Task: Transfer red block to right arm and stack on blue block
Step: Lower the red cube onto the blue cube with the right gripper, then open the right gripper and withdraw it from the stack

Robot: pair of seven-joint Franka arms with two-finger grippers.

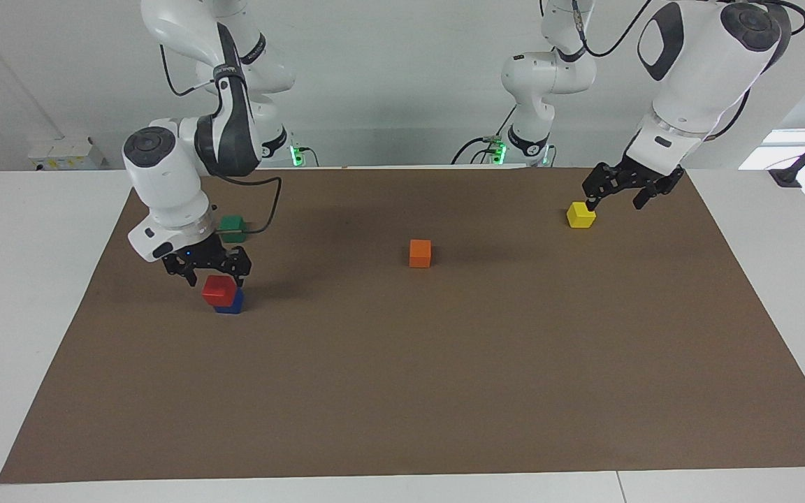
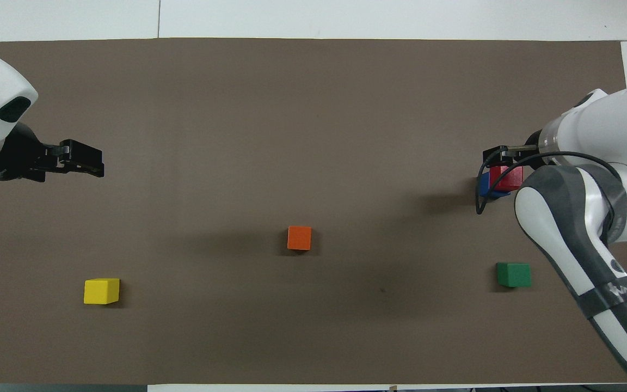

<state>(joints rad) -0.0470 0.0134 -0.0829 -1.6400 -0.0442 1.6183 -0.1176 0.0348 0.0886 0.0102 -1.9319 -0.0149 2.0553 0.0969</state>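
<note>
Facing view: your right gripper [image 1: 214,274] hangs just above the red block [image 1: 219,289], fingers spread and holding nothing. The block lies straight below it, seated on the blue block [image 1: 232,302] but offset, toward the right arm's end of the table. The left gripper [image 1: 618,193] waits, spread, high over the table.

Overhead view: red [image 2: 506,177] covers most of blue [image 2: 484,184]; a blue strip shows beside it. Lift straight up, I'd judge.
</note>
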